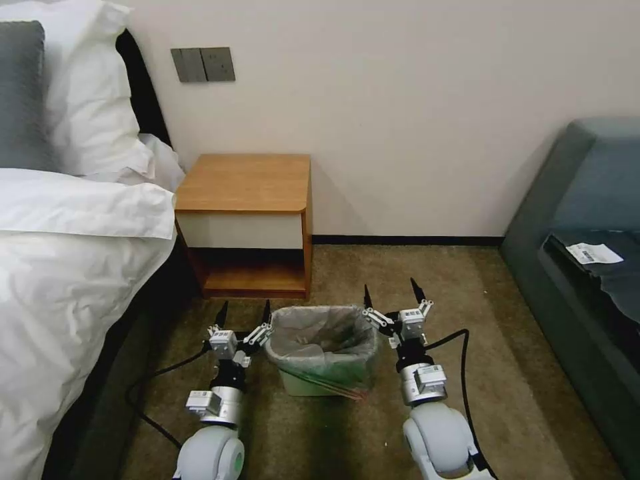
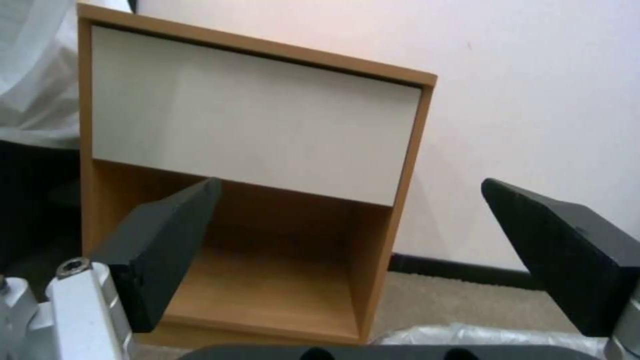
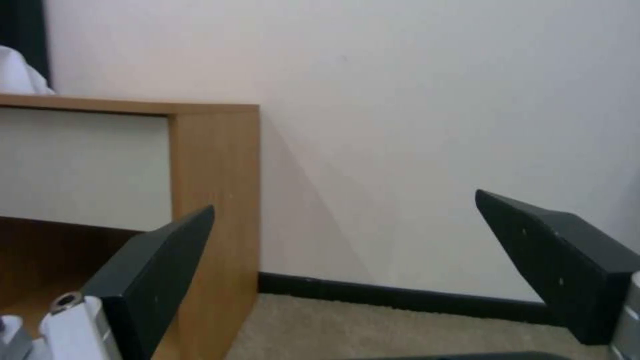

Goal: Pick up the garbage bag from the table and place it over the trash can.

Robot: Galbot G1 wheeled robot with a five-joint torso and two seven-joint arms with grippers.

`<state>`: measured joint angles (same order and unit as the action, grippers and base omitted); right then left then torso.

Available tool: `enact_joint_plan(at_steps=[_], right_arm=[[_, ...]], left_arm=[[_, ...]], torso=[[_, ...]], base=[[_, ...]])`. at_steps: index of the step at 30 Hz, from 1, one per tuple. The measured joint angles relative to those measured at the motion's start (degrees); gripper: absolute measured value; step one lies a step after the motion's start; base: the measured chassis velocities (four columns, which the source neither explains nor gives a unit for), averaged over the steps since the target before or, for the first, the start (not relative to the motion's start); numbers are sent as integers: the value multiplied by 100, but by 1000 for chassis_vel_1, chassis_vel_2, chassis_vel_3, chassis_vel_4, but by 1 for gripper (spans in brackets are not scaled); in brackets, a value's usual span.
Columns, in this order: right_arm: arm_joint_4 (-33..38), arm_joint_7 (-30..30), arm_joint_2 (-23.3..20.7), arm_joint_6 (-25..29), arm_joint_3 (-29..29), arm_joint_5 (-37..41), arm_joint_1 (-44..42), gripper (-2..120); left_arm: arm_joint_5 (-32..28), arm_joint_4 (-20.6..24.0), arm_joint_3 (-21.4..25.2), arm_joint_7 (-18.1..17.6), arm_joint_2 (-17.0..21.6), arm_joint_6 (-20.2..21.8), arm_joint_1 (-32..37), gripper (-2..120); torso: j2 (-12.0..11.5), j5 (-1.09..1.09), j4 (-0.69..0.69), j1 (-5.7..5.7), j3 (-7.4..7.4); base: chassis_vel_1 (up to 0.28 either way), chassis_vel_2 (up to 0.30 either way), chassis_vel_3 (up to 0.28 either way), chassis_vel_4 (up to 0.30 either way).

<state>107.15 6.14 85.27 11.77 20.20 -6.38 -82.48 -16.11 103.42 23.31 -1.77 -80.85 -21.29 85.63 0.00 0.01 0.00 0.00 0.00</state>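
My left tool [image 1: 246,316] and right tool [image 1: 394,297], both spread, flank the trash can [image 1: 325,381]; its loosely draped garbage bag [image 1: 325,337] may slip inside.

The trash can [image 1: 325,357] sits at lower centre, the garbage bag [image 1: 320,333] lining it. The table [image 1: 248,223] stands above it in the frame, beside the bed [image 1: 60,267] at left.

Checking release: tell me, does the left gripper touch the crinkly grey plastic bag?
Cannot tell: in the head view the left gripper, open, sits beside the bag.

Carpet floor [image 1: 507,373] bears the table [image 1: 247,183] and trash can [image 1: 320,380].
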Motion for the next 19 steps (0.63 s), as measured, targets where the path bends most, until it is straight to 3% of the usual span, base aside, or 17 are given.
enact_joint_plan(at_steps=[19], right_arm=[[6, -16, 13, 37, 111, -4, -39, 100]], left_arm=[[17, -19, -9, -19, -24, -21, -16, 97]], torso=[[0, -1, 0, 0, 0]], base=[[0, 0, 0, 0]])
